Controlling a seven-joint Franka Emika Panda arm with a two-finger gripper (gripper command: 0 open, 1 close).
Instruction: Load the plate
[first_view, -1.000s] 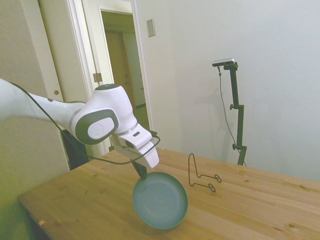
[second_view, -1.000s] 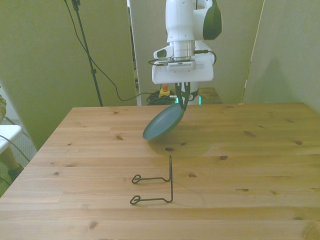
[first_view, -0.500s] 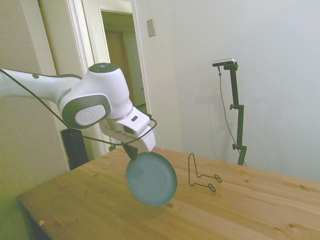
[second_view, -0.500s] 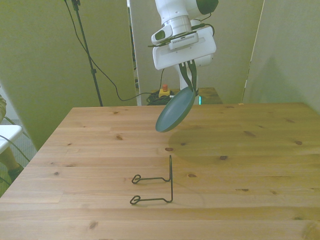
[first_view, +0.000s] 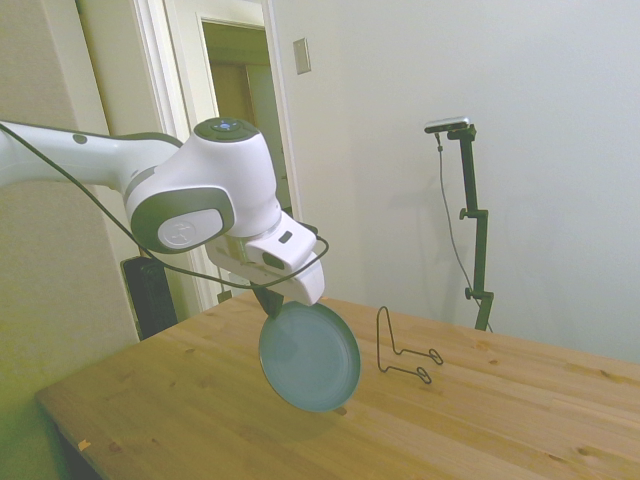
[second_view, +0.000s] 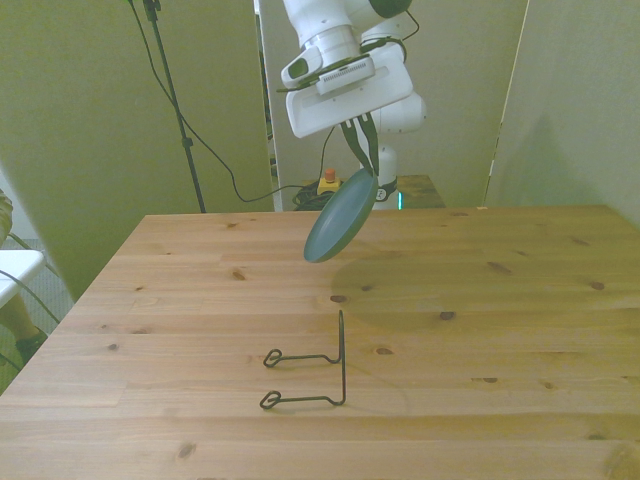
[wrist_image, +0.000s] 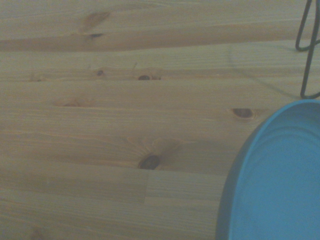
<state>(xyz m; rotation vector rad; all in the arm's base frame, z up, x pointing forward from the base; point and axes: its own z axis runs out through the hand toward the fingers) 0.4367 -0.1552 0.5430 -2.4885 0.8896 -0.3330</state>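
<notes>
The teal-green plate (first_view: 309, 357) (second_view: 341, 216) (wrist_image: 280, 180) hangs tilted in the air above the wooden table (first_view: 200, 400) (second_view: 500, 300), held by its upper rim. My gripper (first_view: 267, 301) (second_view: 361, 160) is shut on that rim, with the dark fingers pinching it just below the white hand. In the front view the plate is above the far middle of the table, well clear of the surface. A thin black wire rack (first_view: 400, 350) (second_view: 318, 368) (wrist_image: 309, 47) stands upright on the table, nearer the camera in the front view, apart from the plate.
A dark cable (second_view: 190, 140) hangs down at the front view's left behind the table. A doorway (first_view: 240, 130) and a wall lie beyond the table in the side view.
The arm has lifted the plate slightly. The hand has tilted further. The grip on the rim is unchanged.
</notes>
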